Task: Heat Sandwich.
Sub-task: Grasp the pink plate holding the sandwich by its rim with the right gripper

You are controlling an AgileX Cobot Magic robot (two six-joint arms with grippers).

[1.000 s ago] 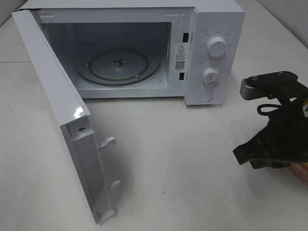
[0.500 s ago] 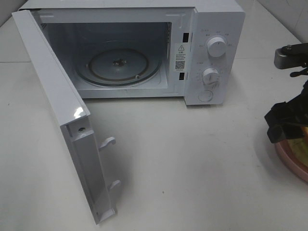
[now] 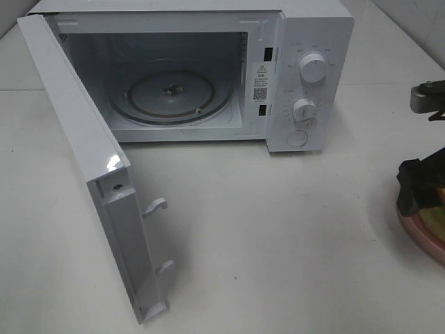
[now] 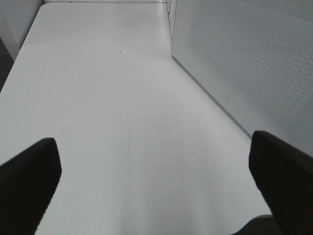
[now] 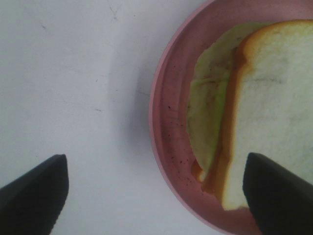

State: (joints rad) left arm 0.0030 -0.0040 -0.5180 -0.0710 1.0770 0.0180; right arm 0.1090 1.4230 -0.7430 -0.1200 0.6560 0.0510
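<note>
Left wrist view: left claw [image 4: 154,147] spread wide, empty, over bare table [image 4: 107,88]; microwave door [image 4: 244,63] stands just beside one finger. Right wrist view: right claw [image 5: 154,164] also spread, holding nothing. One finger hangs over the sandwich [image 5: 254,112] on its pink plate [image 5: 168,117], the other outside the rim. Risk: closing here pinches rim with bread, tipping the plate or sliding the layers apart.

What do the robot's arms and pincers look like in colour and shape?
Both pincers are matte black. The left pincer has two broad, blunt fingers with rounded corners; the right pincer looks the same. In the high view the right arm is black, with a grey metal bracket. No markings are visible.
</note>
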